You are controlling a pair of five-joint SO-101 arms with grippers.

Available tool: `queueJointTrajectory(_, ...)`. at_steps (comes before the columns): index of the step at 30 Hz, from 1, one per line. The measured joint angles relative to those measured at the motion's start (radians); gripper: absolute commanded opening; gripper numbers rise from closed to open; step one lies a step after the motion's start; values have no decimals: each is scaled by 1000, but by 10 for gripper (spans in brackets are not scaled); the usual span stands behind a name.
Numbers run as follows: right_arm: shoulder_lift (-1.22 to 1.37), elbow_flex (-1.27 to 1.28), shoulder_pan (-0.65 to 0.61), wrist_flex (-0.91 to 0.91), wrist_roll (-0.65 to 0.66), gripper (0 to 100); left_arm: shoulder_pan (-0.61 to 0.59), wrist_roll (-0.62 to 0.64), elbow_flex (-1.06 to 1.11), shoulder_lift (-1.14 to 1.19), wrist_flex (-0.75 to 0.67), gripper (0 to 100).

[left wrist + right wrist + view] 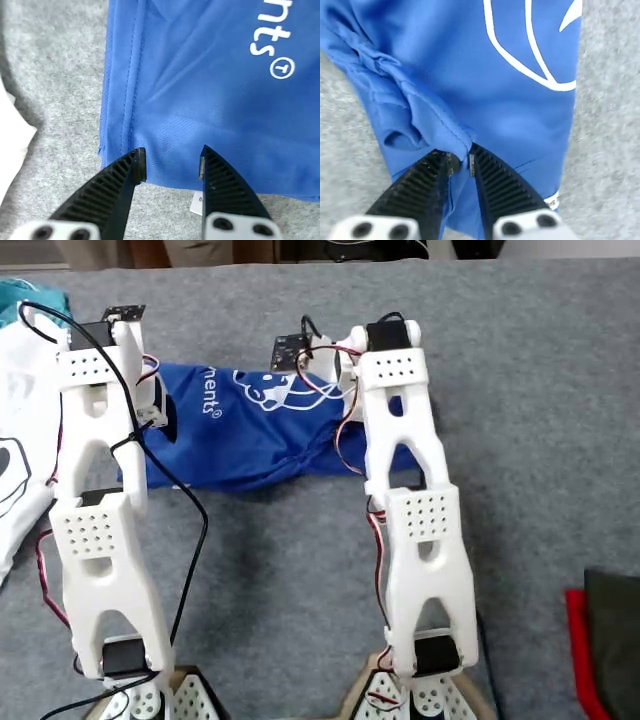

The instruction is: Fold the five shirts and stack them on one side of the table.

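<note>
Blue shirt (250, 430) lies bunched lengthwise across the middle of the grey table (520, 390), running under both arms' front ends. White print faces up.

Left gripper (172, 162): part open and holding nothing. Its jaws hang over the blue shirt (200, 90) at one corner, close to the hem and the stitched side seam. A small white tag (196, 204) pokes out from under the hem, right by one fingertip. In the high view this is the arm on the left, nearest the white shirt.

Right gripper (462, 164): almost closed, pinching a bunched, stitched ridge of the blue shirt (495, 115) between its fingertips. Only a thin slit shows between the jaws, and there is fabric in it. The cloth is wrinkled on one side of the grip and lies flat with the white outline print on the other.

Other items:
- White shirt (20, 440) is spread at the left edge of the table, near the blue shirt but not touching it. It also shows in the left wrist view (12, 145).
- Teal cloth (30, 295) sits at the far left corner, touching the white shirt.
- Dark grey cloth (612, 640) lies on red cloth (578, 640) at the near right edge, well apart from the blue shirt.
</note>
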Motion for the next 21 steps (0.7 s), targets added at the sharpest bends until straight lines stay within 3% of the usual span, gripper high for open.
queueJointTrajectory(4, 12, -75, 0, 0, 25, 30, 5, 0, 0, 0, 0, 188)
queueJointTrajectory(13, 40, -158, 2, 12, 64, 333, 5, 0, 0, 0, 0, 188)
queueJointTrajectory(18, 38, -158, 2, 63, 55, 327, 8, 0, 0, 0, 0, 188)
queueJointTrajectory(21, 26, -158, 6, 77, 6, 258, 20, 0, 0, 0, 0, 188)
